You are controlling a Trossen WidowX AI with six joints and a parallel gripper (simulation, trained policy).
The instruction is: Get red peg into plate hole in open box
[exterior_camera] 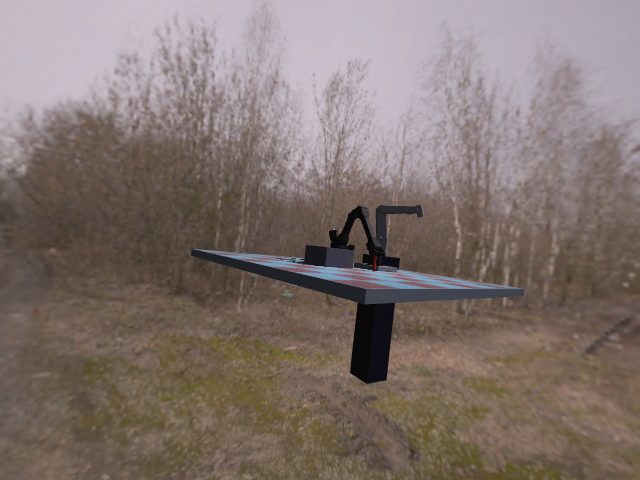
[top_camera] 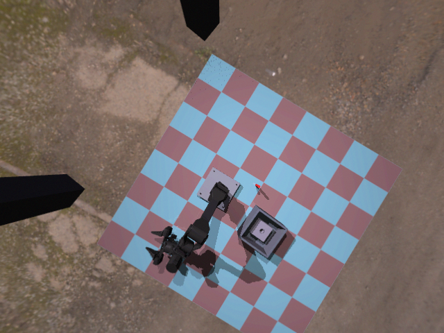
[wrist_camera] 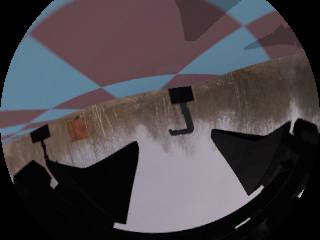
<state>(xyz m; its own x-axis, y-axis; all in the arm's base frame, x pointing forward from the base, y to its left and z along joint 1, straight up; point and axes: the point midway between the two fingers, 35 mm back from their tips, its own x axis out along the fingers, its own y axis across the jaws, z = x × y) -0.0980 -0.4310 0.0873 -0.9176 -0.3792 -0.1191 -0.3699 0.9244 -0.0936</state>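
Bare trees [exterior_camera: 170, 134] behind mossy ground [exterior_camera: 206, 392] and brown grass

The tabletop [top_camera: 268, 100] [exterior_camera: 356, 283] [wrist_camera: 125, 45] is checkered light blue and dusty red — the peg [top_camera: 257, 186] [exterior_camera: 374, 263], bright red.

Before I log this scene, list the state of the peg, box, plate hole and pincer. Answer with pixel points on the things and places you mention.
red peg [top_camera: 257, 186] [exterior_camera: 374, 262]: upright, ungrasped, outside the box
box [top_camera: 244, 235] [exterior_camera: 339, 256]: open-topped
plate hole [top_camera: 261, 231]: no peg in it
pincer [top_camera: 149, 240] [wrist_camera: 176, 140]: open, away from the peg

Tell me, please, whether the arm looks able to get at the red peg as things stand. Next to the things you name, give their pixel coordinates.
Probably yes: the claw [top_camera: 148, 240] [wrist_camera: 176, 140] is open, and the red peg [top_camera: 257, 186] [exterior_camera: 374, 263] stands upright outside the box [top_camera: 279, 238] [exterior_camera: 339, 256].
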